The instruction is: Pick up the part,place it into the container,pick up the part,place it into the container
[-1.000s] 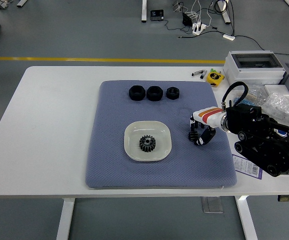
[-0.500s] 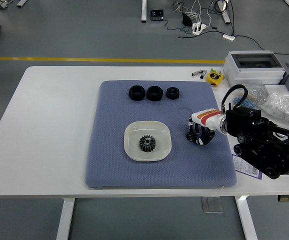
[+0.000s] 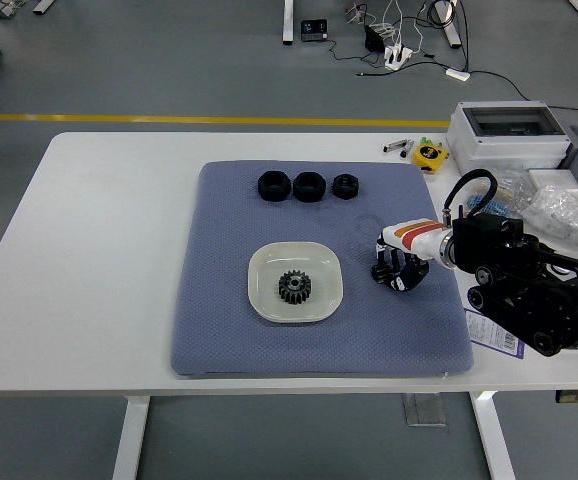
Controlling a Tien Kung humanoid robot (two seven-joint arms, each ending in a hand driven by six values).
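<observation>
Right hand [image 3: 397, 270] just right of dish [image 3: 296, 283], fingers curled, can't tell if holding a part. One gear [image 3: 295, 287] in dish; 3 parts [image 3: 308, 186] waiting behind.

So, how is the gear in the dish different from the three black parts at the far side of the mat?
The gear lies inside the white dish; the three black parts lie directly on the blue mat, in a row near its far edge. The gear has pointed teeth all around; the three parts have smoother, nut-like outlines. The gear is alone; the parts are side by side. All are dark with a central hole.
</observation>
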